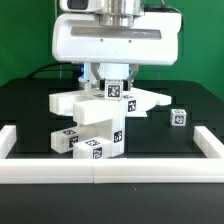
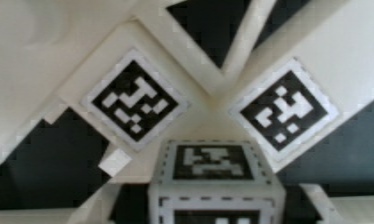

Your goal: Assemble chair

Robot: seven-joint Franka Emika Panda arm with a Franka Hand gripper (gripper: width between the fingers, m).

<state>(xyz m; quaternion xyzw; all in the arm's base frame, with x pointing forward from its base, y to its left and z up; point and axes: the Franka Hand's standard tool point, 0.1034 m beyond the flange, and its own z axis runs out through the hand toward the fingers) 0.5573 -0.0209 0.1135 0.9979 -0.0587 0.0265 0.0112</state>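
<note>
My gripper [image 1: 113, 86] hangs from the white hand above the middle of the table. Its jaws stand on either side of a white tagged chair block [image 1: 115, 91] and look closed on it. In the wrist view the gripper [image 2: 216, 202] holds that block [image 2: 214, 160] between dark pads [image 2: 134, 200]. Below it lie white chair pieces with two diamond-turned tags [image 2: 136, 100]. In the exterior view a cluster of white chair bars and a flat slab [image 1: 88, 128] lies under and in front of the gripper. A small tagged chair cube [image 1: 178, 117] lies alone at the exterior view's right.
A long low white border rail [image 1: 110, 172] runs along the front and up both sides [image 1: 8, 140] of the black table. The robot's wide white hand [image 1: 112, 40] fills the top middle and hides what is behind it.
</note>
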